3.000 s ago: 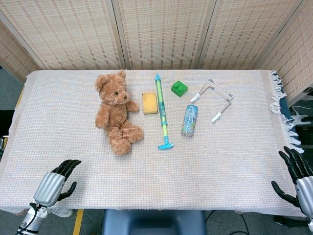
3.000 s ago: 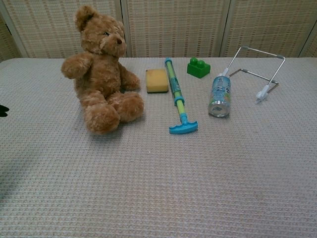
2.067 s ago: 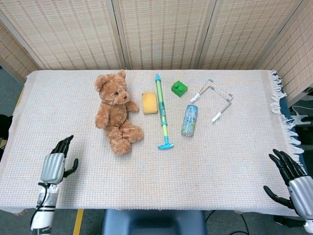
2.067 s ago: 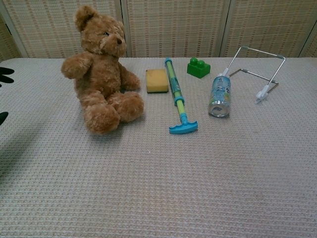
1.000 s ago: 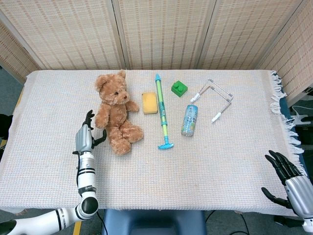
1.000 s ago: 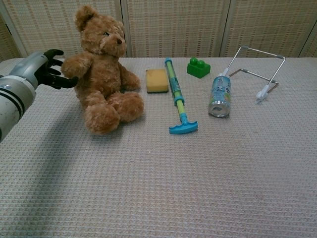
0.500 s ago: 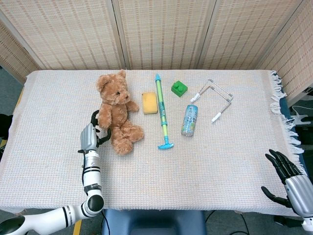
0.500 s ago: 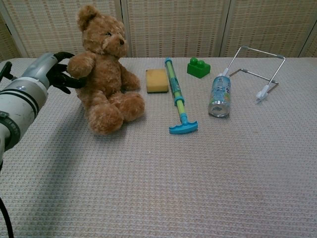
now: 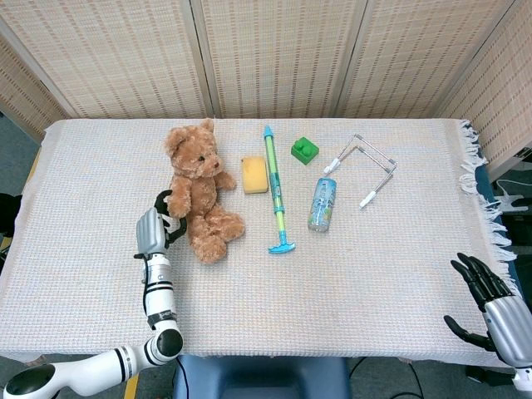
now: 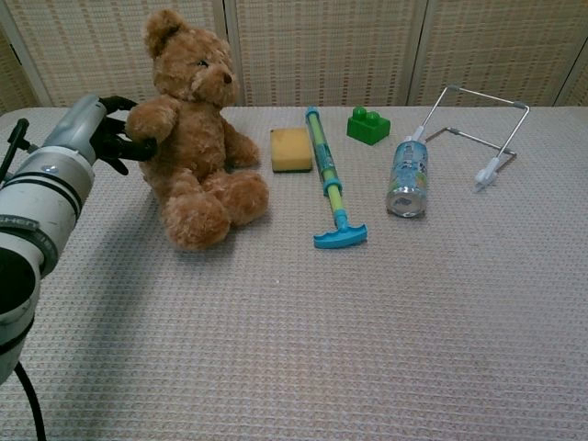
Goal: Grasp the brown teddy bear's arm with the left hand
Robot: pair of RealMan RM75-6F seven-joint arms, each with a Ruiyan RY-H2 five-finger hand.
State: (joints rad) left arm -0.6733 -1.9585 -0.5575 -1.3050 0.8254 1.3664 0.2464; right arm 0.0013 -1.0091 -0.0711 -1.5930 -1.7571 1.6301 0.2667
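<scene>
A: Status of the left hand (image 10: 103, 131)?

B: Its dark fingers curl around the brown teddy bear (image 9: 198, 191)'s arm (image 10: 150, 118); the bear sits upright on the surface (image 9: 349, 274).

A: Handling?

B: Likely plush, light, compressible (it could topple). Take hold mid-arm. The right hand (image 9: 499, 309) idles, holding nothing, fingers spread.

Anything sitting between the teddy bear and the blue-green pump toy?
Yes: a yellow sponge lies between the teddy bear and the pump toy, touching neither, clearest in the head view.
</scene>
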